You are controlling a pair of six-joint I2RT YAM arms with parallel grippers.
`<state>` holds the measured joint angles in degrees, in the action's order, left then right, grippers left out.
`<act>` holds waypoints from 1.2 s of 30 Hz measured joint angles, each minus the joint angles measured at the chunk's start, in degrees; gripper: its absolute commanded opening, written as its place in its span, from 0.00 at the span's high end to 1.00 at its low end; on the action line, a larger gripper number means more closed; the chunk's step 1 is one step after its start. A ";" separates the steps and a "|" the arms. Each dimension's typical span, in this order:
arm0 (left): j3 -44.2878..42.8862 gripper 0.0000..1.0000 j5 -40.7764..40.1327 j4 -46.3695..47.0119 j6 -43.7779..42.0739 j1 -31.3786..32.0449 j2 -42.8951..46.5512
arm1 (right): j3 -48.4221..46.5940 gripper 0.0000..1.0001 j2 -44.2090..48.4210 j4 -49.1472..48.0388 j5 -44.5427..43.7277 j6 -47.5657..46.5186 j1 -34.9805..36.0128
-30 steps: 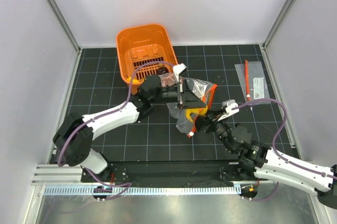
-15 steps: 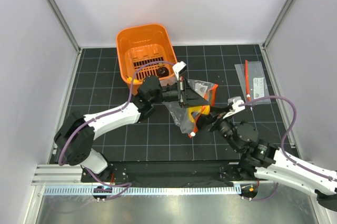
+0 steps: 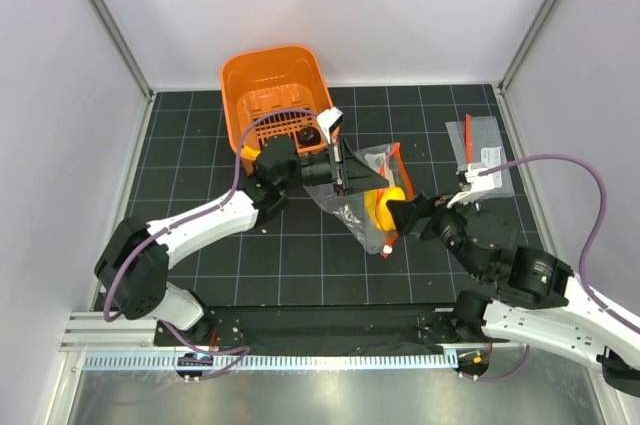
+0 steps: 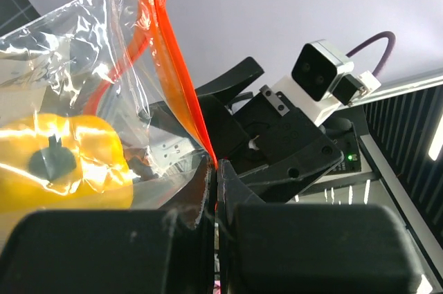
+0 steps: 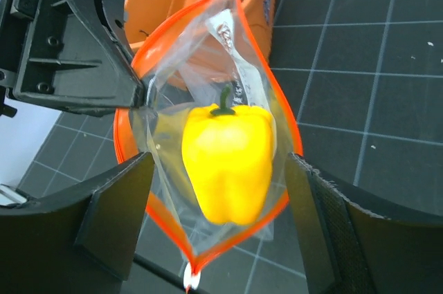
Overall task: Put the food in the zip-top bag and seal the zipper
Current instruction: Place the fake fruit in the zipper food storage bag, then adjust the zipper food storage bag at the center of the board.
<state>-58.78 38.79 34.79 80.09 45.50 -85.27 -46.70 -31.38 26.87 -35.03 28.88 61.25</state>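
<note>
Left gripper (image 4: pixel 216 197): closed on the rim of the bag (image 3: pixel 360 207), pinching the zipper (image 4: pixel 176 79) where the strip runs down into its fingers; it holds the bag up just beside the basket (image 3: pixel 240 85)
Right gripper (image 3: pixel 410 213): open and empty, fingers spread wide, just beside the bag's mouth and facing into it
Bag: clear, hanging from the left gripper over the middle of the table (image 3: pixel 200 145); I cannot tell whether its lower end touches the table
Zipper: red-orange and unsealed, its two sides bowed apart around the mouth, with the white slider (image 5: pixel 190 281) at the low end
Pepper (image 5: pixel 226 159): yellow, already inside the bag, lying low in the pouch
Food outside the bag: one dark round piece (image 3: pixel 308 134) and one yellow piece in the basket; I can make out no others
Labelled pouch (image 3: pixel 485 155): flat on the table, well apart to the right, and not the one I am filling
Step in hand, as I judge it: close the free right gripper on the edge of the bag
How I would do it well: bring the right gripper straight in so that it does not snag the film, leave the left grip alone so that the mouth stays wide, and close the right fingers on the bag's edge only
Risk: a tug on the film could pull the strip from the left gripper or tip the pepper out
</note>
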 measured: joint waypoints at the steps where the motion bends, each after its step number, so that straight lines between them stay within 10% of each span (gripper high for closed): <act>1: 0.00 1.00 -0.02 -0.42 -0.13 -0.17 0.00 | -0.87 0.19 0.31 1.84 -0.20 0.48 0.00; 8: -0.02 1.00 -0.17 -1.95 -1.18 -1.11 0.20 | -6.99 0.48 -0.70 11.32 -3.04 2.40 0.00; 36: 0.00 1.00 -0.20 -5.92 -2.80 -1.18 3.69 | -8.13 0.52 -13.16 14.05 1.55 0.52 -10.54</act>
<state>-58.78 38.59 28.86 77.30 44.31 -81.58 -54.83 -44.53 40.93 -33.47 29.41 50.72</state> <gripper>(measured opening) 0.011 0.510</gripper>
